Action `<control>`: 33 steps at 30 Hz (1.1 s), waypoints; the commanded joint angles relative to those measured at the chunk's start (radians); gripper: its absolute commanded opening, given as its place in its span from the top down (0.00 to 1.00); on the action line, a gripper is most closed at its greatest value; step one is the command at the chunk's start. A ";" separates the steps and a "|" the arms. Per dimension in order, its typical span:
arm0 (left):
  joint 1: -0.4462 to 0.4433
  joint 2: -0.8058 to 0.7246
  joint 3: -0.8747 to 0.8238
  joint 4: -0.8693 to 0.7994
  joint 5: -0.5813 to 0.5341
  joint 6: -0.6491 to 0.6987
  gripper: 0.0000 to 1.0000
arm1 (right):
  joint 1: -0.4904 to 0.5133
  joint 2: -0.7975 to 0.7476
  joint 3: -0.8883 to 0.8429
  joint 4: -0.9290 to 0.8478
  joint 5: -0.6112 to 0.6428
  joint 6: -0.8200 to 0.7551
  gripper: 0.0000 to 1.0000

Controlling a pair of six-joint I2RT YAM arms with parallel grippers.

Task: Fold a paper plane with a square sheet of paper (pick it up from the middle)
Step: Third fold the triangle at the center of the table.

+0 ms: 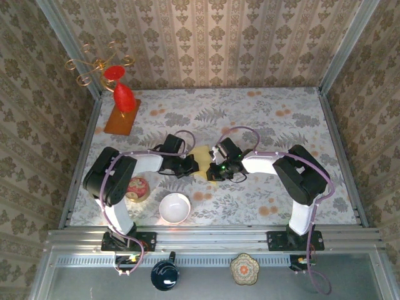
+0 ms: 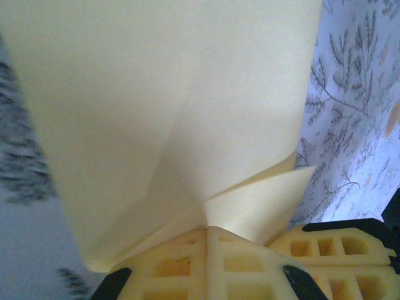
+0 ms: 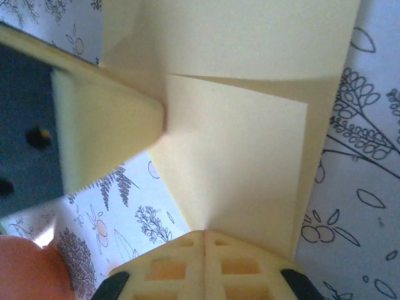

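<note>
Over the counter, the left pincer and right pincer meet, each pinched tight on the partly folded sheet of paper. The pale yellow sheet sits between them, beyond a white bowl.

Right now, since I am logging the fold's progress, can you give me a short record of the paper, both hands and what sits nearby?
paper: pale yellow sheet, partly folded, with creases and overlapping flaps, not yet a plane
left hand: shut on the sheet's edge
right hand: shut on the sheet from the opposite side
place: mid-table, over the floral cloth
nearby: white bowl near the front edge, apart from the sheet
</note>
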State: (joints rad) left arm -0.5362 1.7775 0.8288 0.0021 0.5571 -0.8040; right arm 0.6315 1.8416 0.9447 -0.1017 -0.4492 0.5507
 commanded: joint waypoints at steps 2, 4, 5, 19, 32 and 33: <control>0.115 0.029 -0.022 -0.049 -0.096 0.083 0.94 | -0.009 0.065 -0.041 -0.157 0.096 0.009 0.94; 0.143 0.004 -0.008 -0.081 -0.105 0.108 0.94 | -0.010 0.062 -0.036 -0.152 0.096 0.014 0.94; 0.153 -0.011 0.001 -0.095 -0.107 0.120 0.94 | -0.010 0.062 -0.034 -0.150 0.095 0.016 0.94; -0.027 -0.084 0.101 -0.104 -0.105 0.039 0.93 | -0.015 0.081 0.026 -0.096 0.062 0.060 0.94; -0.077 0.051 0.134 -0.121 -0.130 0.003 0.95 | -0.026 0.066 0.053 -0.072 0.014 0.034 0.94; -0.077 0.053 0.131 -0.126 -0.139 0.003 0.95 | -0.026 0.066 0.056 -0.074 0.012 0.030 0.94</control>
State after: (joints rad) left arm -0.6140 1.8191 0.9539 -0.1051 0.4446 -0.7822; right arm 0.6178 1.8771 0.9989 -0.1135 -0.4690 0.6003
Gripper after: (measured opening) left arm 0.065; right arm 0.067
